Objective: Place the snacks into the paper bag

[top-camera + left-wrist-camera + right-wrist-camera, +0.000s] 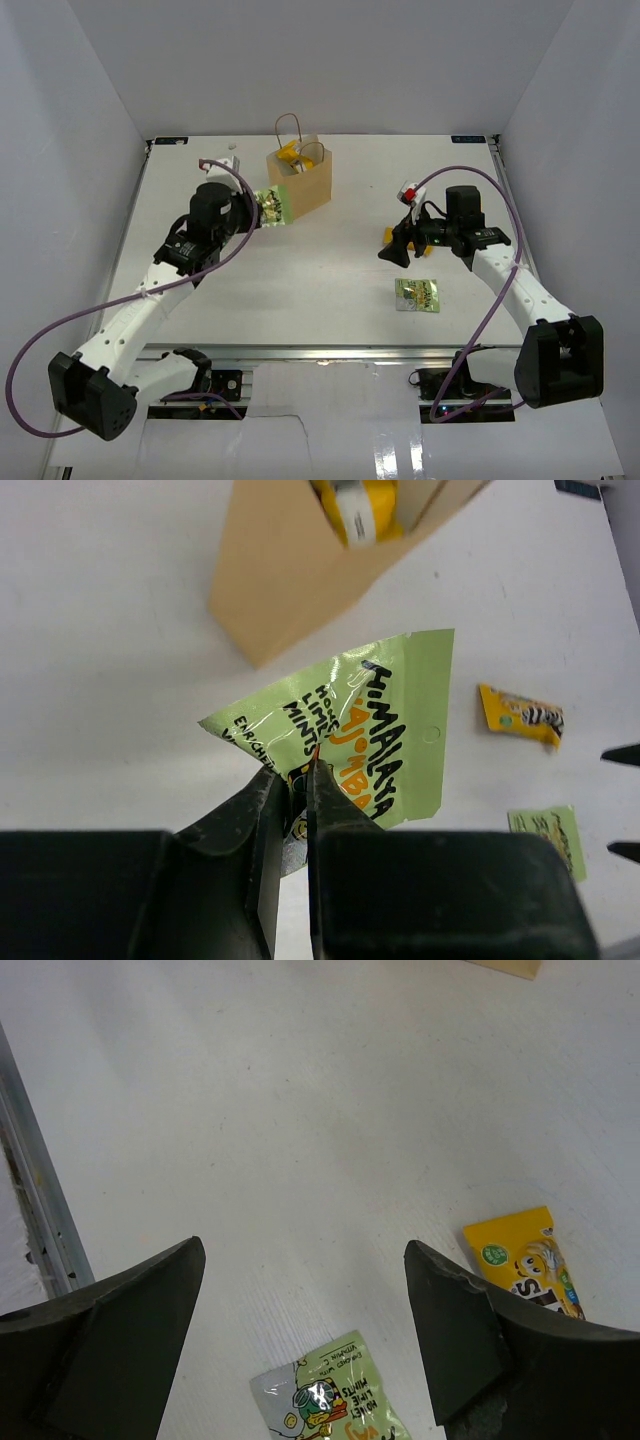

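Note:
My left gripper (293, 772) is shut on a green mint packet (380, 720) and holds it off the table beside the tan paper bag (280, 580), near its lower left corner (300, 185). A yellow packet (360, 505) shows inside the bag's open mouth. My right gripper (300, 1260) hangs open over the table with nothing between its fingers. Just below it lies another green packet (330, 1395), which is also seen from above (417, 295). A yellow candy packet (525, 1260) lies flat beside the right finger.
A metal rail (40, 1210) runs along the table's front edge. White walls close in the table on three sides. Purple cables loop from both arms (130, 300).

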Available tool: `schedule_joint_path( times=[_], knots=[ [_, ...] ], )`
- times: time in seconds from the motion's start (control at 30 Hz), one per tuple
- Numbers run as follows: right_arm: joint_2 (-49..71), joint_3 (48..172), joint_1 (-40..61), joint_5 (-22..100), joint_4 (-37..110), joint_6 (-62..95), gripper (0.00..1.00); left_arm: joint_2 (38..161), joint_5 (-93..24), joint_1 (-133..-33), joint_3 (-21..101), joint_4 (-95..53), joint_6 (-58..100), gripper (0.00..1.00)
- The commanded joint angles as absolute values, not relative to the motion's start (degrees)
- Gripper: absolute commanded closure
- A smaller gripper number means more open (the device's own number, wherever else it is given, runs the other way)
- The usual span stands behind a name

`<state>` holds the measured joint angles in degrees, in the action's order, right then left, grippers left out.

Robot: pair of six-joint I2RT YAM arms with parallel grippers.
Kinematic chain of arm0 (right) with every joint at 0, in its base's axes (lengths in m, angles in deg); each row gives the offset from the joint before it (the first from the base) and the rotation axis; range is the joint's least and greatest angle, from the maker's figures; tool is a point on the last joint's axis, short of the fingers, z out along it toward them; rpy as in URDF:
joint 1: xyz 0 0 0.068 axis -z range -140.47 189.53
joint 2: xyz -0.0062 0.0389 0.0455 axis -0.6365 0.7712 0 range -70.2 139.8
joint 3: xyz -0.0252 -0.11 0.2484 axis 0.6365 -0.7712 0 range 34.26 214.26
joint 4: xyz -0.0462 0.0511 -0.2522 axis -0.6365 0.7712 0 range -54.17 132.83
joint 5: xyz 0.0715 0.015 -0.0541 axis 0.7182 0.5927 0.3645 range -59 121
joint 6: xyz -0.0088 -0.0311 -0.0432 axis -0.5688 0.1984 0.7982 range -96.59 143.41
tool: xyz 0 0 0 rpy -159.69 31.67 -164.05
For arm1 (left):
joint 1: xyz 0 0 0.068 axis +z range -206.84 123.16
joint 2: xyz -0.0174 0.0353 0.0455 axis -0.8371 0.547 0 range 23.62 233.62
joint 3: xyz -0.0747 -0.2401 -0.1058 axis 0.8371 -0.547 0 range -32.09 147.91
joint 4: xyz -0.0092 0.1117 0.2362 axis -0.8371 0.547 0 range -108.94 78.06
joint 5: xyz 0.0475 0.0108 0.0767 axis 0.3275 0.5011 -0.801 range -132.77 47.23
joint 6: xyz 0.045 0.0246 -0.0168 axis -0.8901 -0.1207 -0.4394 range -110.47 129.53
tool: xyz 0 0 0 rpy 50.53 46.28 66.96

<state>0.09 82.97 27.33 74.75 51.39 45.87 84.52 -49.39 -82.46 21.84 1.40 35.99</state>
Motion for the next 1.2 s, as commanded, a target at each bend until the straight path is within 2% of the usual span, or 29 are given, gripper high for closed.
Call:
schedule_joint_path(
  times=[0.0, 0.17, 0.37, 0.67, 0.83, 0.97, 1.0, 1.07, 1.1, 1.17],
  knots=[
    [0.47, 85.85, 27.67, 76.09, 49.98, 45.21, 0.14, 86.8, -59.37, -82.59, 31.15, -3.71, 25.2, 1.0],
    [0.38, 86.03, 27.67, 76.09, 49.98, 45.03, 0.14, 95.49, -66.76, -82.59, 40.67, -11.98, 9.83, 1.0],
    [-0.85, 85.59, 28.55, 75.83, 50.16, 44.94, 0.14, 108.42, -67.12, -82.59, 50.08, -17.61, 2.42, 1.0],
    [-2.17, 85.24, 30.48, 75.48, 50.42, 44.94, 0.14, 118.53, -63.43, -82.59, 55.53, -18.41, 3.9, 1.0],
    [-2.43, 84.8, 31.27, 75.57, 50.34, 44.77, 0.14, 119.07, -60.89, -83.2, 54.92, -18.5, 5.75, 1.0],
    [-2.17, 84.8, 31.8, 75.65, 50.34, 44.68, 0.14, 118.8, -59.12, -83.47, 52.46, -18.41, 6.97, 0.87],
    [-2.08, 84.88, 31.97, 75.65, 50.34, 44.68, 0.14, 118.54, -58.34, -83.47, 51.59, -18.5, 7.42, 0.8],
    [-2.08, 85.06, 32.33, 75.65, 50.42, 44.59, 0.14, 118.54, -57.28, -83.47, 51.23, -18.41, 8.3, 0.73],
    [-1.99, 85.06, 32.41, 75.74, 50.6, 44.5, 0.14, 118.45, -56.41, -83.56, 51.23, -18.24, 8.65, 0.65],
    [-1.99, 85.24, 32.77, 75.92, 50.86, 44.42, 0.14, 118.45, -55.52, -83.56, 51.4, -17.88, 8.48, 0.57]
  ],
)
